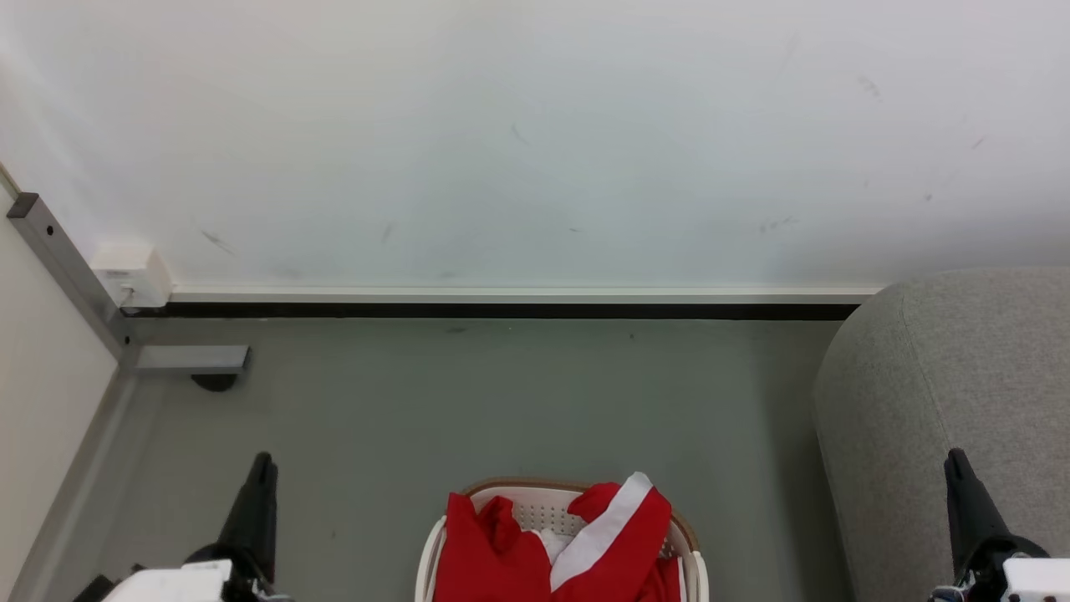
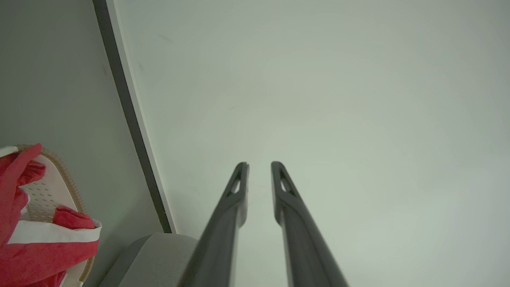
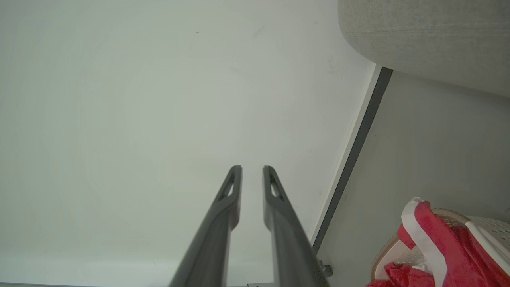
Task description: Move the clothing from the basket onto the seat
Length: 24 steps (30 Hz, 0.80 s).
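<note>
Red clothing (image 1: 493, 552) is heaped in basket (image 1: 430, 548); seat (image 1: 945, 401) is seen right of basket; L gripper (image 1: 263, 460) & R gripper (image 1: 955, 457) are held narrow, empty, either side of basket

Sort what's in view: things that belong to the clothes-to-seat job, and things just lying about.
Job: clothing, basket, seat, left gripper, right gripper.
Lying about: grey metal bar, white wall box, black skirting strip.

Noted left claw (image 2: 259, 167) closed, empty, facing pale wall (image 2: 318, 79). Logged red clothing (image 2: 24, 255) draped over basket (image 2: 48, 195) rim, near grey seat (image 2: 155, 259) corner.
</note>
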{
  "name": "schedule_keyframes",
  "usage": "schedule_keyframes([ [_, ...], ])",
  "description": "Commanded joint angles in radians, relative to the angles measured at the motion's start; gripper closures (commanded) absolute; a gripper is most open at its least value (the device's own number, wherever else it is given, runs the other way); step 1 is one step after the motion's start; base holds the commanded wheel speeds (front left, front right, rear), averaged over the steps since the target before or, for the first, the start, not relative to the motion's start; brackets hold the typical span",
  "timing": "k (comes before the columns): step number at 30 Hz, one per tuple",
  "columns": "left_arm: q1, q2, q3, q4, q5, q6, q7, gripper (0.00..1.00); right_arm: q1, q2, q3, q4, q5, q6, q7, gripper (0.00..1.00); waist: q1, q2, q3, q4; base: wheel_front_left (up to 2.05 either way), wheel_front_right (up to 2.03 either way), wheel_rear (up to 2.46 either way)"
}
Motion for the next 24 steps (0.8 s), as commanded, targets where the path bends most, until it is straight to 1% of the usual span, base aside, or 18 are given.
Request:
schedule_keyframes([
  [1,0.002,-0.001,0.0,0.003,0.0,0.0,-0.001,0.0,0.002,0.001,0.001,0.002,0.0,0.0,-0.001,0.0,0.0,-0.0001,0.0,0.0,0.0,0.0,0.0],
  [4,0.022,-0.006,-0.002,0.02,0.001,0.0,-0.004,0.0,0.021,0.008,0.008,0.018,0.001,0.0,-0.005,0.0,0.0,-0.0001,0.0,0.0,0.0,0.0,0.0],
  [9,0.023,-0.005,-0.011,0.0,0.003,0.0,-0.025,0.0,0.021,0.007,0.04,-0.004,0.004,0.0,-0.031,0.0,0.0,-0.0001,0.001,-0.001,0.0,0.0,0.0],
  [14,0.024,0.001,-0.023,-0.023,0.026,0.0,-0.052,0.0,0.02,0.006,0.068,-0.026,0.003,0.0,-0.056,0.0,0.0,-0.0001,0.002,-0.001,0.0,0.0,0.0],
  [18,0.024,0.014,-0.042,-0.042,0.078,0.0,-0.074,0.0,0.02,0.005,0.078,-0.04,-0.026,0.0,-0.075,0.0,0.0,-0.0001,0.002,-0.002,0.0,0.0,0.0],
  [24,0.025,0.014,-0.044,-0.066,0.174,0.0,-0.101,0.0,0.019,0.004,0.101,-0.054,-0.111,0.0,-0.101,0.0,0.0,-0.0001,0.003,-0.002,0.0,0.0,0.0],
])
